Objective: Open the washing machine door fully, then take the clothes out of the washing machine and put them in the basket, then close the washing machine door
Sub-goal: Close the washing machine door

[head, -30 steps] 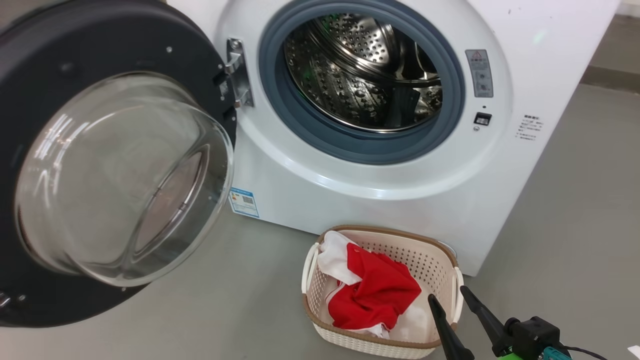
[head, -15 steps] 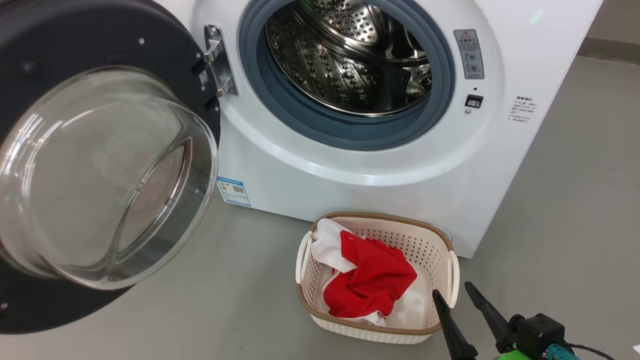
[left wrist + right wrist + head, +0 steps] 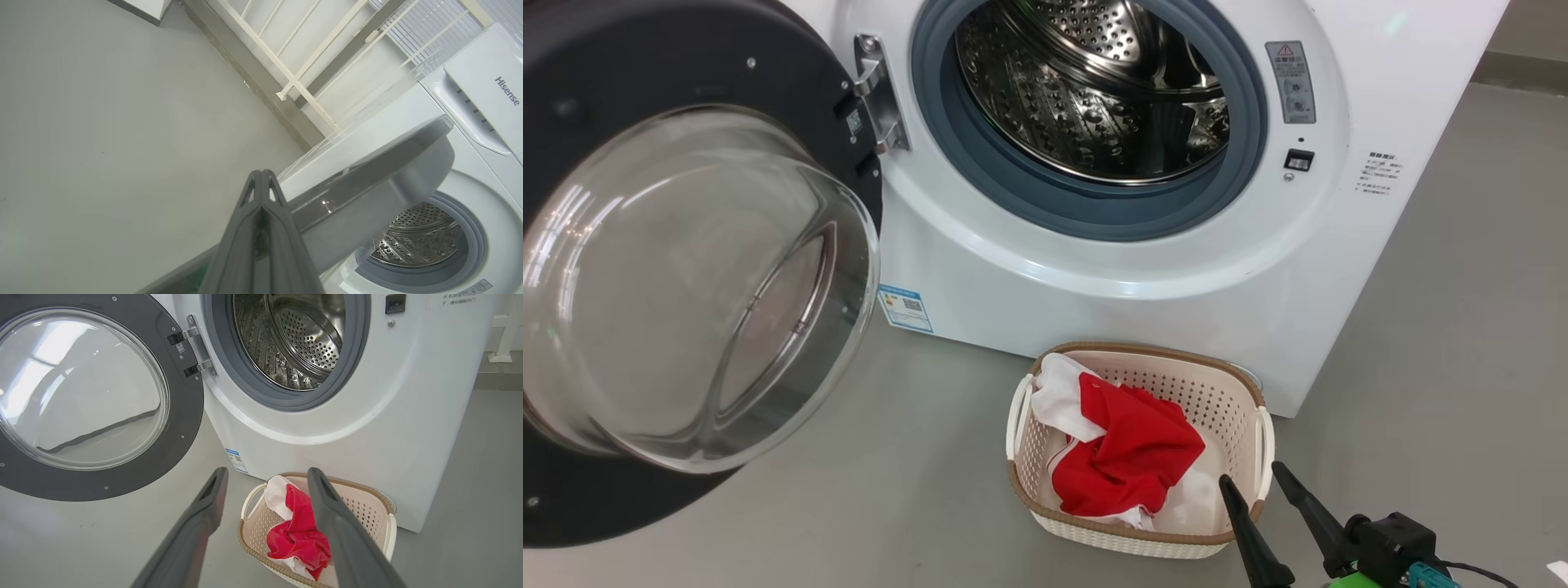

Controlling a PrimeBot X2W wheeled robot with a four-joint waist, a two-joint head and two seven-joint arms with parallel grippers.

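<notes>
The washing machine [image 3: 1143, 302] is white, and its steel drum [image 3: 1094, 90] looks bare. The washing machine door [image 3: 645, 49] stands swung wide to the left, its glass bowl bulging toward me. On the floor in front sits the basket [image 3: 1225, 384], holding the clothes: a red garment [image 3: 1135, 457] over a white one [image 3: 1062, 400]. My right gripper [image 3: 1251, 474] hovers open and holds nothing at the basket's near right corner. The right wrist view shows the right gripper [image 3: 266, 471], the basket [image 3: 384, 522] and the red garment [image 3: 298, 539]. My left gripper [image 3: 261, 174] is shut on nothing, beside the door's edge [image 3: 367, 175].
Grey floor spreads around the machine and to the right of the basket. A blue sticker [image 3: 905, 308] marks the machine's lower left front. A white railing [image 3: 294, 81] and a wall base stand behind the machine. A scrap of paper [image 3: 1560, 572] lies at the far lower right.
The whole head view has shifted, so the camera moved. My right gripper edged slightly left toward the basket. Door, clothes and basket stay as they were.
</notes>
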